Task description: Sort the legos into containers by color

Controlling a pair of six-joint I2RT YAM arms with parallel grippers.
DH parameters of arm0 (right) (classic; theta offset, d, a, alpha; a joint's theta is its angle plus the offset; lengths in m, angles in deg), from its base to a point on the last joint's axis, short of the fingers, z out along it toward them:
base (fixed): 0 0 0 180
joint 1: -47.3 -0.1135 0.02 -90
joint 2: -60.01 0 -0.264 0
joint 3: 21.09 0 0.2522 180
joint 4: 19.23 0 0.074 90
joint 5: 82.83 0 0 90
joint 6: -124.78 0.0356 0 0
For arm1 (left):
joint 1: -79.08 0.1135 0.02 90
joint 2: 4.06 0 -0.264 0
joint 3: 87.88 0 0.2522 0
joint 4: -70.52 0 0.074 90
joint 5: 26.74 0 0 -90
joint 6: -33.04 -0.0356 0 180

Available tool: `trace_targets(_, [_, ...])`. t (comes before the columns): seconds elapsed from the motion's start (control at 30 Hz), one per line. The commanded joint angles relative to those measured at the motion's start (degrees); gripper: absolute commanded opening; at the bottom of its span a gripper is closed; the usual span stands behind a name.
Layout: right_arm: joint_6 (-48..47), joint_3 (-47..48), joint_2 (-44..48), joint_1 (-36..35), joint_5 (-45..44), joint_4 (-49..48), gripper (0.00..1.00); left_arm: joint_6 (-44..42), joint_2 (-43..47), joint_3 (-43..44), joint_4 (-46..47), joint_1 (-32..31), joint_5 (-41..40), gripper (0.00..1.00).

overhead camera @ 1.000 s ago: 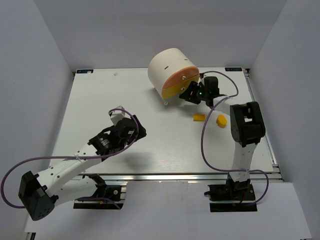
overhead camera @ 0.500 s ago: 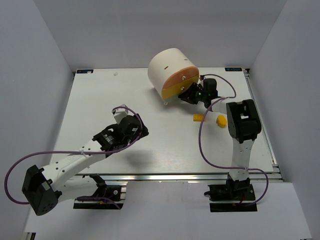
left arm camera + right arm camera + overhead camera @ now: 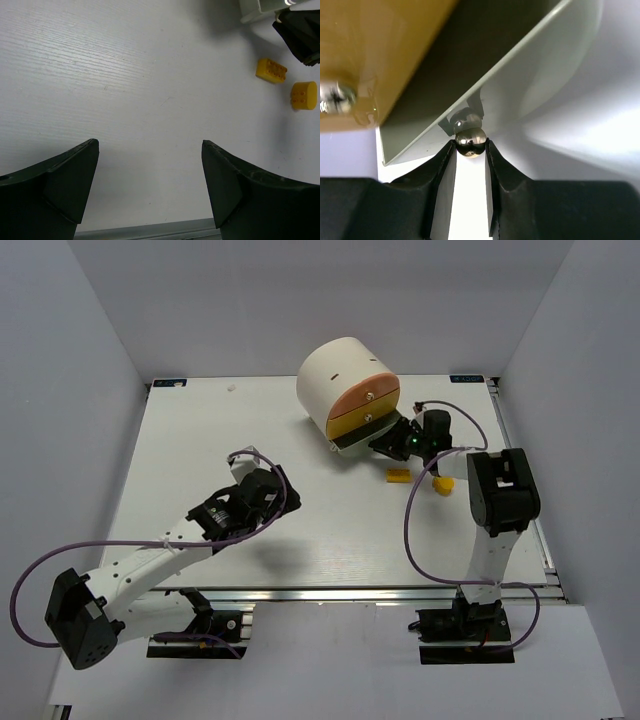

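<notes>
The cream-white drum [image 3: 335, 375] lies at the back centre, its face showing an orange segment [image 3: 365, 395] over a yellow one [image 3: 360, 420]. My right gripper [image 3: 392, 440] is shut on the small metal knob [image 3: 471, 139] of the pale lowest drawer [image 3: 520, 65], which is pulled partly out, leaving a dark gap [image 3: 352, 440]. Two yellow-orange legos lie to the right of the drum: a flat brick [image 3: 398, 476] and a rounder one [image 3: 441, 484]. Both show in the left wrist view, the brick [image 3: 271, 70] and the rounder one [image 3: 304, 95]. My left gripper [image 3: 284, 496] is open and empty over bare table. No green or purple legos are in view.
The right arm's purple cable [image 3: 408, 530] loops over the table near the two legos. The table's front rail [image 3: 150, 232] runs just below my left gripper. A second knob [image 3: 335, 97] sits on the orange-brown segment above the opened drawer.
My right gripper has drawn back from the drum with the knob in it, pulling the lowest drawer out. My left arm has shifted only slightly.
</notes>
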Motion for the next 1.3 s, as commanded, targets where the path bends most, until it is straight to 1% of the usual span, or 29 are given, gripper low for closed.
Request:
trace_targets(0.0, [-1.4, -3.8, 4.4, 1.8, 1.7, -1.0, 0.19, -2.0, -0.6, 1.5, 2.9, 0.1, 1.1, 0.93])
trace_targets(0.07, [-1.9, -4.9, 5.2, 2.1, 2.3, -0.9, 0.24, -2.8, -1.4, 1.8, 3.5, 0.1, 1.4, 0.93])
trace_targets(0.1, [-1.9, -4.9, 5.3, 2.0, 2.7, -1.0, 0.36, -3.1, -1.8, 1.9, 3.8, 0.1, 1.7, 0.94])
trace_targets(0.17, [-3.2, -4.1, 5.3, 2.1, 4.8, -1.0, 0.49, -3.7, -2.3, 2.2, 4.1, 0.1, 2.0, 0.94])
trace_targets(0.2, [-3.8, -3.7, 5.3, 2.1, 5.9, -1.0, 0.63, -3.8, -2.5, 2.3, 4.3, 0.1, 2.1, 0.94])
trace_targets(0.23, [-4.9, -3.3, 5.5, 2.1, 8.1, -1.0, 0.69, -3.8, -2.4, 2.4, 4.2, 0.1, 2.1, 0.94])
trace_targets(0.27, [-8.0, -2.4, 5.8, 2.1, 8.7, 0.1, 0.79, -3.8, -2.5, 2.4, 4.3, 0.1, 2.2, 0.94])
trace_targets(0.37, [-13.9, -1.6, 7.3, 2.5, 11.8, 3.0, 0.82, -3.4, -1.3, 1.6, 4.4, 0.1, 1.9, 0.94])
trace_targets(0.4, [-19.4, -1.2, 8.0, 2.6, 12.0, 6.2, 0.82, -3.2, -0.6, 1.0, 4.8, 0.1, 2.0, 0.94])
trace_targets(0.47, [-25.3, -1.0, 9.6, 3.0, 14.0, 9.3, 0.80, -3.0, 0.2, 0.4, 5.1, 0.1, 1.8, 0.94])
trace_targets(0.5, [-31.5, -0.8, 10.1, 3.1, 14.6, 13.3, 0.78, -2.8, 0.8, 0.1, 5.1, 0.1, 1.7, 0.94])
trace_targets(0.57, [-37.9, -0.6, 11.6, 3.6, 16.1, 16.8, 0.75, -2.5, 1.3, -0.6, 5.0, 0.1, 1.6, 0.94])
trace_targets(0.6, [-45.2, -0.5, 12.1, 4.0, 17.0, 20.1, 0.74, -2.5, 1.5, -0.6, 5.1, 0.1, 1.6, 0.94])
trace_targets(0.7, [-56.1, 0.6, 13.6, 4.7, 20.0, 27.1, 0.72, -2.5, 1.7, -0.9, 5.2, 0.1, 1.6, 0.94])
trace_targets(0.73, [-65.5, 2.7, 13.3, 5.0, 21.1, 34.0, 0.72, -2.4, 1.8, -1.1, 5.3, 0.1, 1.6, 0.94])
trace_targets(0.77, [-69.7, 3.9, 12.8, 5.0, 20.7, 37.5, 0.71, -2.7, 1.9, -1.1, 5.6, 0.1, 1.6, 0.94])
trace_targets(0.8, [-73.6, 5.4, 12.4, 5.1, 20.3, 40.8, 0.72, -2.7, 1.9, -1.2, 5.7, 0.1, 1.7, 0.94])
trace_targets(0.83, [-81.6, 8.2, 11.2, 5.0, 19.4, 47.1, 0.73, -2.8, 1.8, -1.3, 5.8, 0.1, 1.6, 0.94])
trace_targets(0.93, [-91.0, 11.6, 8.4, 5.2, 15.4, 53.6, 0.80, -3.1, 1.7, -1.3, 6.5, 0.1, 1.6, 0.94])
trace_targets(0.97, [-96.0, 13.3, 7.8, 4.9, 14.2, 56.2, 0.84, -3.2, 1.6, -1.4, 6.6, 0.1, 1.6, 0.94])
trace_targets(1.0, [-98.0, 13.7, 7.3, 5.0, 13.1, 56.6, 0.87, -3.3, 1.6, -1.4, 6.6, 0.1, 1.7, 0.94])
trace_targets(1.07, [-102.4, 13.9, 6.5, 5.0, 10.8, 56.4, 0.88, -3.5, 1.5, -1.3, 6.7, 0.1, 1.7, 0.94])
trace_targets(1.17, [-108.9, 15.2, 4.8, 4.7, 9.3, 59.2, 0.88, -3.7, 1.4, -1.2, 6.6, 0.1, 1.6, 0.95])
trace_targets(1.27, [-111.2, 15.9, 3.5, 4.6, 8.2, 60.5, 0.88, -3.6, 1.7, -1.4, 6.7, 0.1, 1.4, 0.95])
